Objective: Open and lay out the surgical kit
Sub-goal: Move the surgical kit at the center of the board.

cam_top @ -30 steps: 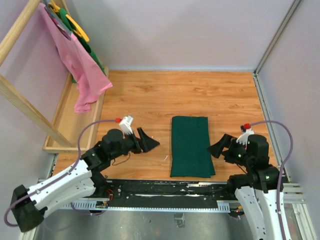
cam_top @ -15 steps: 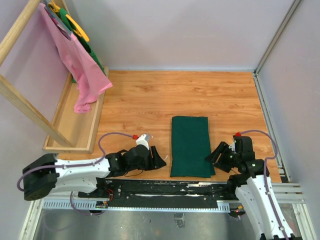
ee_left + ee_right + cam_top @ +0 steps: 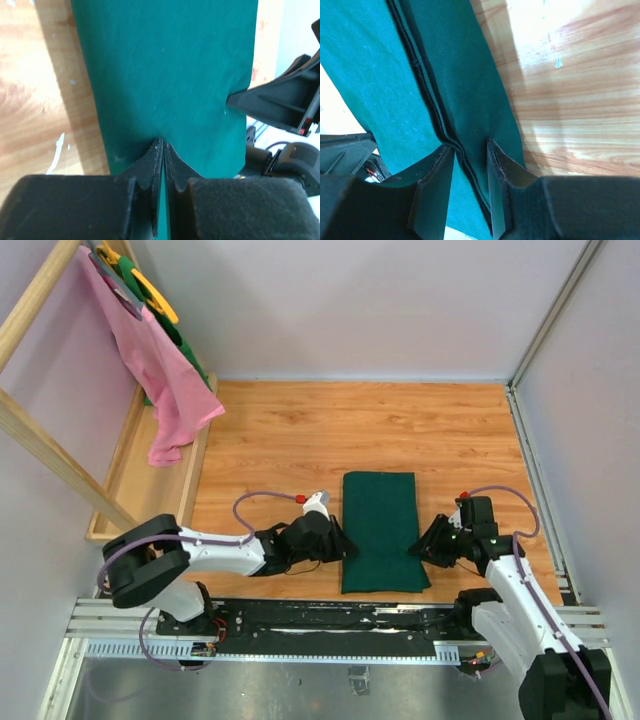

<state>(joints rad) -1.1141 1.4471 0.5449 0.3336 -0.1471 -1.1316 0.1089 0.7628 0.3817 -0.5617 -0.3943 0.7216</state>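
Early: green cloth wrap [image 3: 379, 530] folded shut, nothing laid out. L gripper [image 3: 163, 144] pinched near-closed on its left edge. R gripper [image 3: 470, 146] half-open astride right hem, not clamped yet.

The wrap [image 3: 379, 530] is matt, dark green woven cloth. The tabletop [image 3: 300, 430] is smooth wood grain with slight sheen; pink cloth [image 3: 165, 380] hangs at ten o'clock.
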